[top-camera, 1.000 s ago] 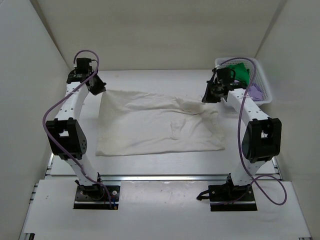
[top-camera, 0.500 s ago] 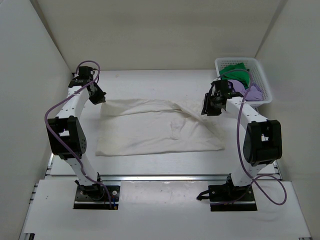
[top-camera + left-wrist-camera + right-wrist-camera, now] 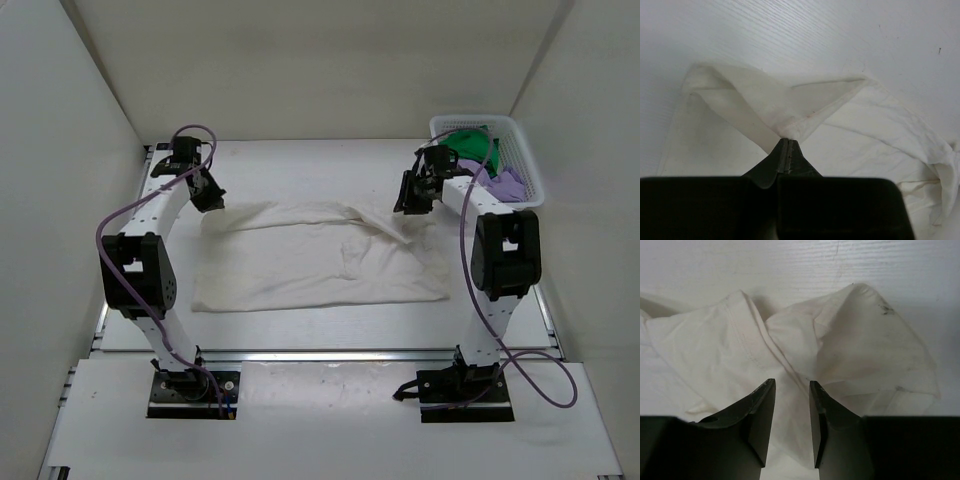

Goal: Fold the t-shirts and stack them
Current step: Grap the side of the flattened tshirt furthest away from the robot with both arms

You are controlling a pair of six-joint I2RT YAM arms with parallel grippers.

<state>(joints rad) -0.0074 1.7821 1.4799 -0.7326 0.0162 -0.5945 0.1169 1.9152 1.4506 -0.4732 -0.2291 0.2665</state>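
The cream-white t-shirt (image 3: 320,255) lies spread and rumpled across the middle of the desk (image 3: 320,165), its near edge fairly straight, its far edge bunched into folds and creases; the far left corner is drawn up into a peak, with two folds fanning away from it in the left wrist view (image 3: 865,125); the left tool (image 3: 207,195) has its fingers pressed tight together on that peak of cloth (image 3: 785,145), so the corner is firmly pinched; at the far right corner the fabric (image 3: 860,340) lies in soft humps, a stitched hem showing; the right tool (image 3: 405,200) hangs just over this part with its fingers parted to a moderate gap (image 3: 791,385), nothing gripped between them, the cloth lying beneath; beyond it, at the far right of the desk, the white basket (image 3: 478,119) holds the green t-shirt (image 3: 470,145) and the lavender t-shirt (image 3: 508,183), both crumpled inside.
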